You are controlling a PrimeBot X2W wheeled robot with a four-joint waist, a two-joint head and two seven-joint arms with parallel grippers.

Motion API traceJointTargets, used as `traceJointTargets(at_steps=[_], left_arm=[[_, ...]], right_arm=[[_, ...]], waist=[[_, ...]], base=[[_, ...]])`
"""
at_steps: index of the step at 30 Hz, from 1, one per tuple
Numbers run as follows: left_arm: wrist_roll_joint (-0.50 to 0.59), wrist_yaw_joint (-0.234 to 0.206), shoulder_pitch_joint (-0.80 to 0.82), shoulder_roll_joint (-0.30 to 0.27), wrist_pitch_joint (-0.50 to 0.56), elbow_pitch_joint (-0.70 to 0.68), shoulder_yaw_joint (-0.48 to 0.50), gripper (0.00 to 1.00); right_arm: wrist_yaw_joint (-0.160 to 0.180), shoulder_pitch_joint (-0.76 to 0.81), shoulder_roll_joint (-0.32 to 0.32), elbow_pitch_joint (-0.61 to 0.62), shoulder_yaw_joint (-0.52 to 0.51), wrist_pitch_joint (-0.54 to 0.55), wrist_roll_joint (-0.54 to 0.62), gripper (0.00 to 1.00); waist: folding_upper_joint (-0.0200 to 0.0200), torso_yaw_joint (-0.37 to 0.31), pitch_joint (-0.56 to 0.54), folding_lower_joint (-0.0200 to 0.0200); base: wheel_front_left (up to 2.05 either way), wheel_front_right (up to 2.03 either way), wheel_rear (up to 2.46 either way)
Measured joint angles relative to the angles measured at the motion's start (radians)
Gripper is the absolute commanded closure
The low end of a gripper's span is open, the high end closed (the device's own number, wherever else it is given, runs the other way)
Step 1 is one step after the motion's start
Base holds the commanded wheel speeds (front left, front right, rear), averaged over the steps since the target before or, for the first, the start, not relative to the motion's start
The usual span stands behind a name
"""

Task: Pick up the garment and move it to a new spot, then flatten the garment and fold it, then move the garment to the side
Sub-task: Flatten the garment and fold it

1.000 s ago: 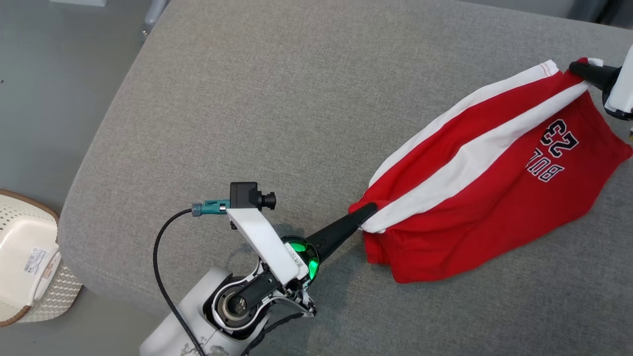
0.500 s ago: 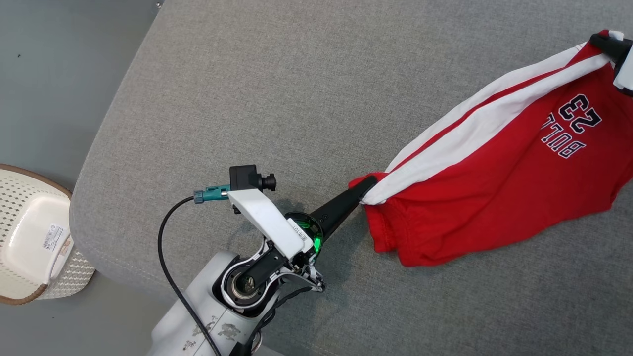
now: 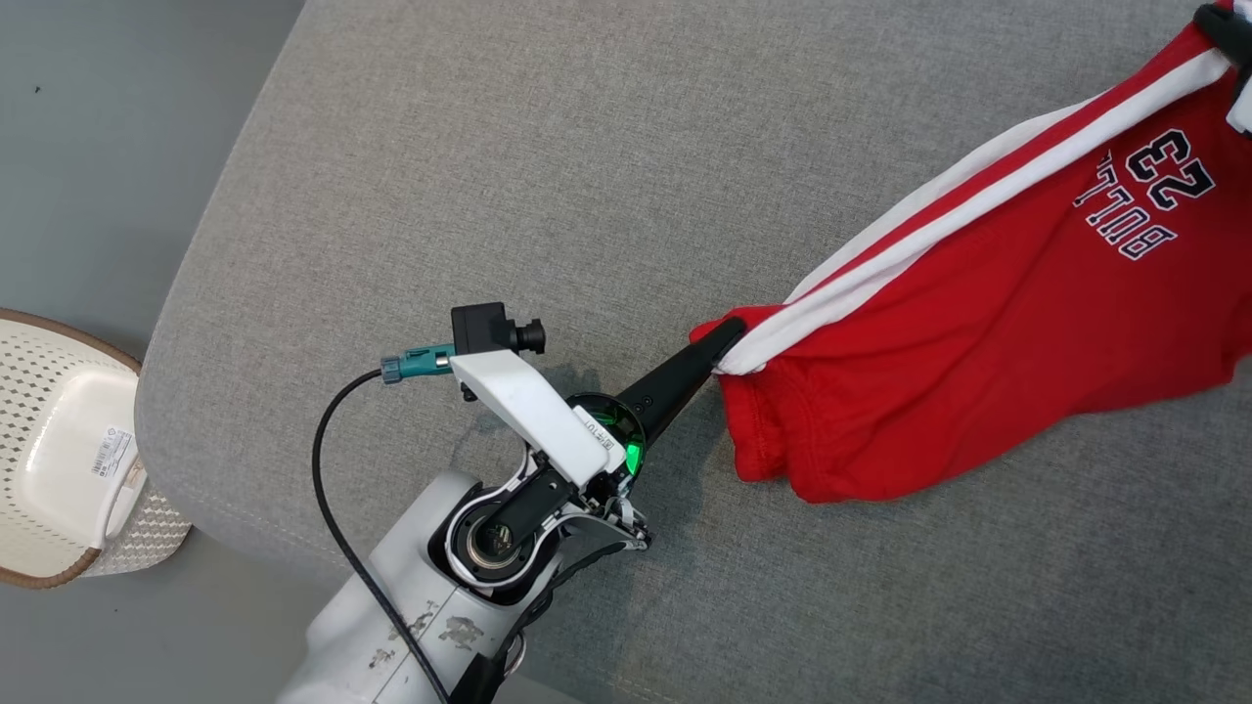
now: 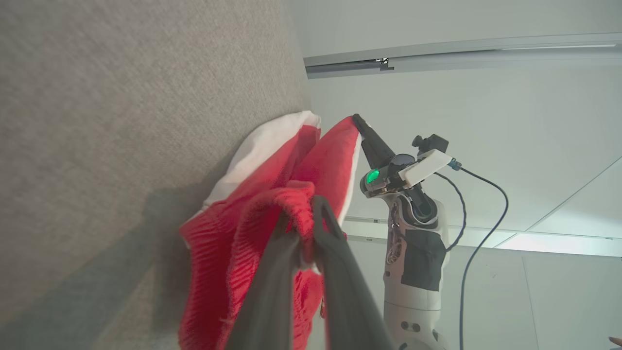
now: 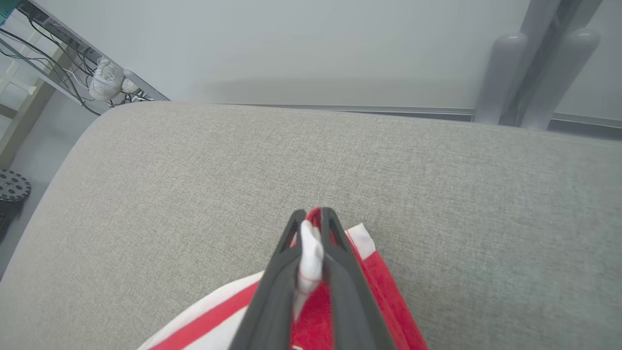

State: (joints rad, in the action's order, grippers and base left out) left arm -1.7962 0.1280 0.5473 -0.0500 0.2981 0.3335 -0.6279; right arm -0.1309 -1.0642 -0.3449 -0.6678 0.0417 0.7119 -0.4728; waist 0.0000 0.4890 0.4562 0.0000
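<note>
- At the centre of the head view, the left pincer (image 3: 729, 337) is clenched on one corner of the red garment (image 3: 978, 342). In the left wrist view its dark fingers (image 4: 342, 277) pinch bunched red cloth.
- At the upper right corner, the right pincer (image 3: 1223, 20) is clamped tight on the opposite corner. Its own wrist view shows white and red cloth squeezed between the fingers.
- Compared with a second ago, the garment hangs straighter between both pincers. The two white stripes (image 3: 939, 235) sagged well apart then and now run close together and taut. The right pincer sits higher in the frame. The whole view has shifted as well, so the camera has moved.
- The garment fills the right half of the frame, over the grey cushion (image 3: 587, 176). I cannot tell whether its lower edge touches the cushion.
- Count: two pincers, one garment, two white stripes, one cushion, and one black cable (image 3: 318, 508) at the left arm. One white basket (image 3: 59, 460) stands on the floor (image 3: 117, 117) at the left edge.
</note>
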Motion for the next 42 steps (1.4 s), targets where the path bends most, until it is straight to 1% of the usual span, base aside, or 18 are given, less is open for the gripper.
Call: traceJointTargets(at_steps=[1,2,4,7,8,9,14,18,21,22,24,25,26,29,31,33,37,42], left_arm=[[-0.003,0.000,0.009,0.000,-0.006,0.000,-0.009,0.84],[-0.007,0.000,0.014,0.001,-0.012,0.002,-0.012,0.71],[-0.004,0.000,0.017,0.002,-0.041,0.020,-0.016,0.39],[-0.005,0.000,0.030,0.000,-0.054,0.033,-0.022,0.24],[-0.003,0.000,0.037,0.002,-0.063,0.035,-0.022,0.08],[0.001,0.000,0.040,0.003,-0.072,0.039,-0.021,0.00],[0.072,0.000,0.050,0.001,-0.171,0.097,0.002,0.00],[0.132,0.001,0.055,-0.001,-0.242,0.121,0.022,0.00],[0.188,0.001,0.052,-0.029,-0.298,0.131,0.030,0.00],[0.237,0.001,0.045,-0.052,-0.346,0.146,0.029,0.00],[0.282,0.001,0.033,-0.074,-0.399,0.168,0.027,0.00],[0.339,0.001,0.029,-0.095,-0.458,0.194,0.016,0.00],[0.368,0.002,0.028,-0.105,-0.487,0.206,0.013,0.00],[0.454,0.000,0.013,-0.132,-0.535,0.242,0.002,0.00],[0.512,-0.012,-0.001,-0.140,-0.551,0.255,0.007,0.00],[0.562,-0.022,-0.021,-0.143,-0.557,0.257,0.031,0.00],[0.721,-0.053,-0.087,-0.144,-0.560,0.213,0.159,0.00],[0.890,-0.063,-0.210,-0.099,-0.561,0.153,0.270,0.00]], right_arm=[[0.000,-0.012,0.002,-0.015,-0.005,-0.025,-0.004,0.00],[0.000,-0.014,0.006,-0.019,-0.006,-0.044,-0.004,0.00],[0.000,-0.021,0.013,-0.032,-0.010,-0.076,-0.005,0.00],[0.000,-0.024,0.016,-0.051,0.004,-0.096,-0.012,0.00],[0.000,-0.024,0.016,-0.055,0.010,-0.103,-0.013,0.00],[0.000,-0.023,0.015,-0.058,0.016,-0.114,-0.015,0.00],[0.000,-0.009,0.016,-0.060,0.038,-0.180,-0.049,0.00],[0.000,0.043,0.014,-0.017,0.088,-0.253,-0.088,0.00],[0.000,0.094,0.007,0.035,0.137,-0.328,-0.109,0.00],[0.000,0.135,-0.002,0.073,0.173,-0.387,-0.113,0.00],[0.000,0.178,-0.009,0.106,0.202,-0.447,-0.120,0.00],[0.000,0.223,-0.020,0.136,0.230,-0.508,-0.127,0.00],[0.000,0.246,-0.029,0.148,0.245,-0.539,-0.121,0.00],[0.000,0.313,-0.036,0.167,0.251,-0.618,-0.115,0.00],[0.000,0.361,-0.026,0.174,0.248,-0.656,-0.118,0.00],[0.000,0.406,-0.016,0.182,0.244,-0.685,-0.118,0.00],[0.000,0.499,0.010,0.192,0.213,-0.720,-0.138,0.00],[0.000,0.614,0.054,0.200,0.165,-0.742,-0.155,0.00]], waist=[[0.0000,0.001,0.005,0.0000],[0.0000,0.001,0.007,0.0000],[0.0000,0.000,0.008,0.0000],[0.0000,-0.005,0.007,0.0000],[0.0000,-0.007,0.006,0.0000],[0.0000,-0.009,0.004,0.0000],[0.0000,-0.025,-0.018,0.0000],[0.0000,-0.045,-0.048,0.0000],[0.0000,-0.065,-0.076,0.0000],[0.0000,-0.079,-0.098,0.0000],[0.0000,-0.095,-0.122,0.0000],[0.0000,-0.110,-0.148,0.0000],[0.0000,-0.118,-0.161,0.0000],[0.0000,-0.142,-0.202,0.0000],[0.0000,-0.158,-0.228,0.0000],[0.0001,-0.176,-0.252,0.0000],[0.0000,-0.210,-0.294,0.0000],[0.0000,-0.246,-0.337,0.0000]], base=[[0.00,0.00,0.00],[0.00,0.00,0.00],[0.00,0.00,0.00],[0.00,0.00,0.00],[0.00,0.00,0.00],[0.00,0.00,0.00],[0.00,0.00,0.00],[0.00,0.00,0.00],[0.00,0.00,0.00],[0.00,0.00,0.00],[0.00,0.00,0.00],[0.00,0.00,0.00],[0.00,0.00,0.00],[0.00,0.00,0.00],[0.00,0.00,0.00],[0.00,0.00,0.00],[0.00,0.00,0.00],[0.00,0.00,0.00]])
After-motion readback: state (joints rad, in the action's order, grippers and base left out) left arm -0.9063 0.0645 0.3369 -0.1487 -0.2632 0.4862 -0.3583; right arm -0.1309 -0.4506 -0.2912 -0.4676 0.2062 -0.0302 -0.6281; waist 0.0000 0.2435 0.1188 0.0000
